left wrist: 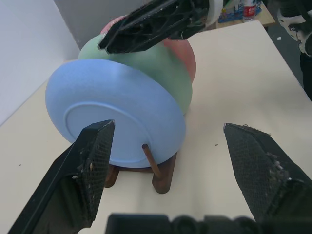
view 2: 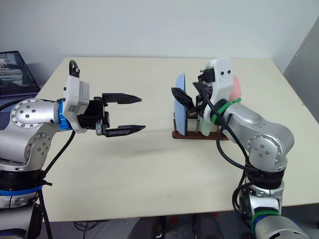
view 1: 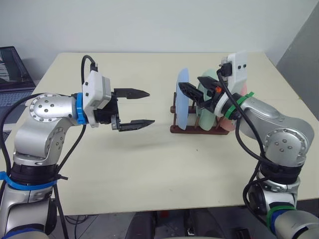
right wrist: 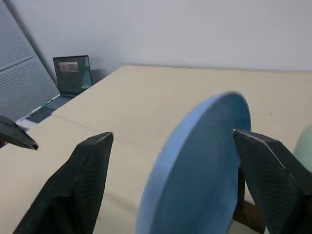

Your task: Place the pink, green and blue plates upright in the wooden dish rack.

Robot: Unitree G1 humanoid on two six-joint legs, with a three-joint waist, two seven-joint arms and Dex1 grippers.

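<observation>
Far left, off the bench (view 1: pixel 149 169): a laptop (view 1: pixel 12 74), cut off by the frame edge, screen contents unreadable.

L pincer (view 1: pixel 133 108) hangs over the bench's left half, fingers spread wide, nothing btwn them, pointing twd the rack, well apart from it.

Wooden dish rack (view 1: pixel 197 128) sits right of centre on the bench. 3 plates stand upright in it, 1 of each colour. Blue plate (view 1: pixel 182 99) is leftmost & partly seen edge-on. Green plate (left wrist: pixel 161 68) stands behind it, mostly hidden by the R arm in the head views; clearer in the left wrist view. Pink plate (view 2: pixel 235 87) is last; just a sliver shows past the wrist housing. Rack pegs: 1 clear in front of blue, the others covered, no count possible.

R pincer (view 1: pixel 197 88) is at the plates' upper edges, fingers released & apart, straddling the blue plate's rim w/o gripping it per the right wrist view. Can't tell if a finger touches green.
</observation>
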